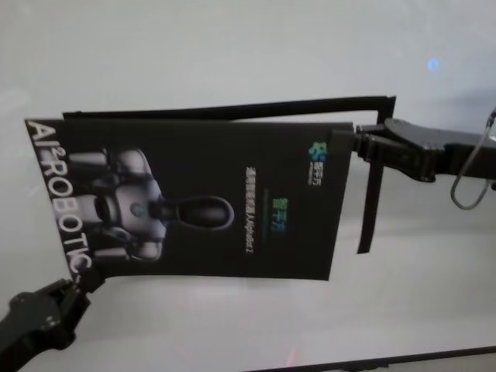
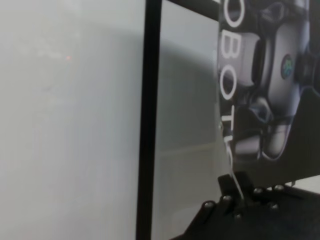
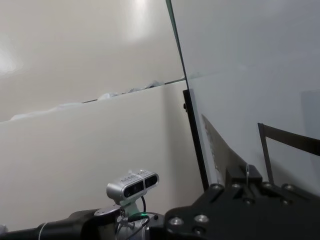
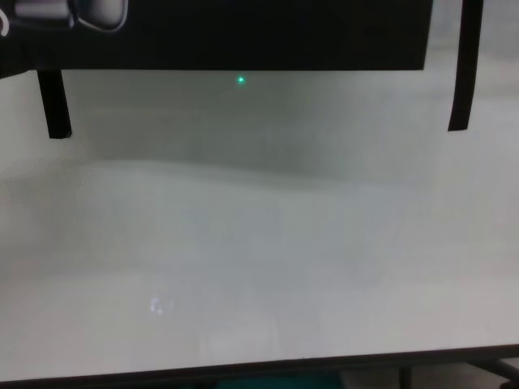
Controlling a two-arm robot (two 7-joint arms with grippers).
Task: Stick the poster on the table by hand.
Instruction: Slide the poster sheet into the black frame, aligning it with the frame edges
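Gripped at its lower-left corner by my left tool (image 1: 77, 285) and its far-right edge by my right tool (image 1: 358, 139), the large black rectangular robot-print poster (image 1: 225, 201) hangs above my plain white desk (image 1: 232, 54), where uneven lowering could crease it.

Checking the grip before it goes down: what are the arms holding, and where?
The poster: left gripper at its near-left corner, right gripper at its far-right corner.
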